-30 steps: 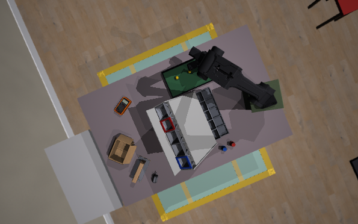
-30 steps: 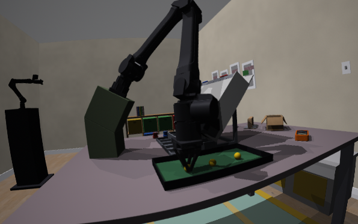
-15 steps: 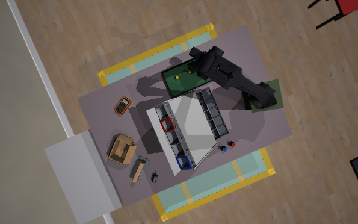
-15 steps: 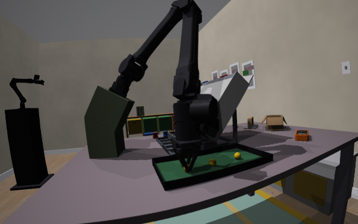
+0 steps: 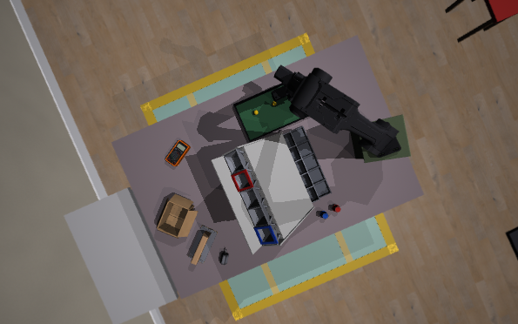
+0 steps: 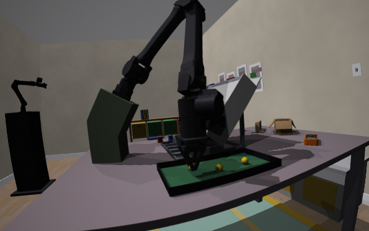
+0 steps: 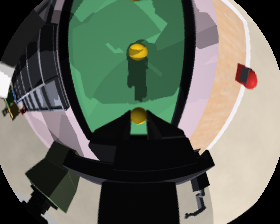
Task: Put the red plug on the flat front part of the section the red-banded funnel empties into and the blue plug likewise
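The black arm bends down from its high elbow, its pincer (image 6: 194, 167) (image 7: 138, 113) pointing downward, clamped partly closed.

A workshop or lab room, with a multimeter (image 5: 178, 152) (image 6: 311, 140), worktable (image 5: 145, 183) (image 6: 128, 192) and pedestal-mounted arm (image 6: 26, 83).

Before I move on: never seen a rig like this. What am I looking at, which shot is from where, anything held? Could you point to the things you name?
One black robot arm (image 5: 315, 97) (image 6: 193, 40) works over a table (image 5: 145, 174) (image 6: 103, 183). The top picture looks straight down, the exterior one from beside the table, and the wrist one rides on the arm, looking past its fingers (image 6: 193, 167).

They are closed on a yellow marble (image 6: 191, 168) (image 7: 138, 117) at the green-floored tray (image 5: 260, 124) (image 6: 224, 184) (image 7: 63, 65); two more marbles lie in it. Beyond are the red-banded funnel (image 5: 236, 183) and blue-banded funnel (image 5: 263, 226), in a row. The red plug (image 5: 336, 208) (image 6: 160, 140) and blue plug (image 5: 324, 215) (image 6: 170, 138) stand nearby. An orange meter (image 5: 178, 152) (image 6: 311, 140) and cardboard box (image 5: 176, 217) (image 6: 283, 127) also sit there.
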